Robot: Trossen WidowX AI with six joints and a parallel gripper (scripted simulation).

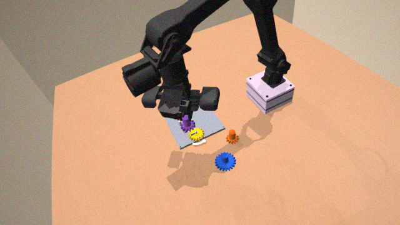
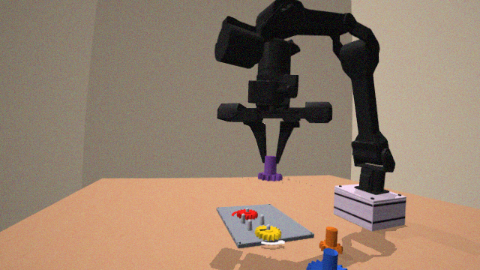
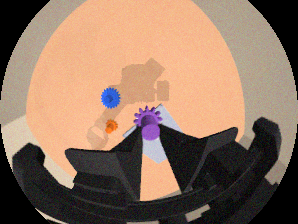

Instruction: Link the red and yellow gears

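My claw gripped the purple gear by its stem, leaving its teeth free below, probably for meshing

Black robot arm reaching over a grey board on an orange desk; purple gear under its hand, yellow gear beside, orange and blue gears standing nearby.
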